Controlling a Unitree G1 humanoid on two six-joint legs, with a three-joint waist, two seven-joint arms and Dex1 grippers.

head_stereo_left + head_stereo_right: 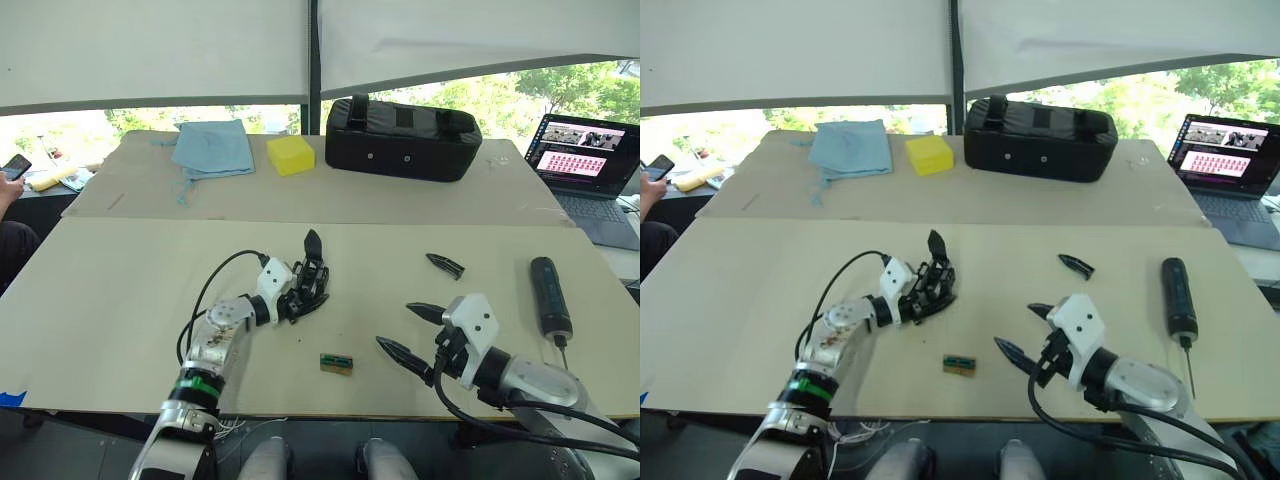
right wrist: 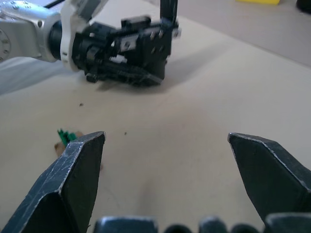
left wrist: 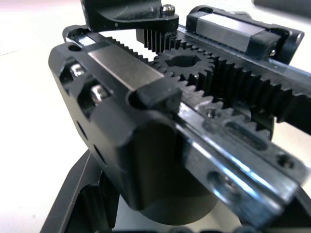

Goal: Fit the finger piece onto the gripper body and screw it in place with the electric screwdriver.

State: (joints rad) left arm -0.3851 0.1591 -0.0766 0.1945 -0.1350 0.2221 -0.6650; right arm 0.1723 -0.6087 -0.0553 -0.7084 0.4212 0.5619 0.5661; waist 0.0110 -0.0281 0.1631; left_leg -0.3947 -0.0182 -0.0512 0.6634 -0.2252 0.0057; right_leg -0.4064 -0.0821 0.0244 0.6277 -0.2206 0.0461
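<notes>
Left hand (image 1: pixel 300 290) clamped on gripper body (image 1: pixel 310 280), holding it down on the counter (image 1: pixel 120 290) with its pointed finger up, likely so the mount stays reachable. Right hand (image 1: pixel 410 330) empty, fingers apart, low over the counter. Finger piece (image 1: pixel 445 265) lies beyond it, electric screwdriver (image 1: pixel 550 297) further right, both untouched

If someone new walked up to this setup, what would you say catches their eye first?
Probably the left end effector, shut on the gripper body near the middle of the near table, with one black finger pointing up. Next, the right end effector, open and empty, hovering in front of the loose finger piece, with the electric screwdriver lying to its right. Behind, on the far table, a large black case and a yellow block stand out.
</notes>
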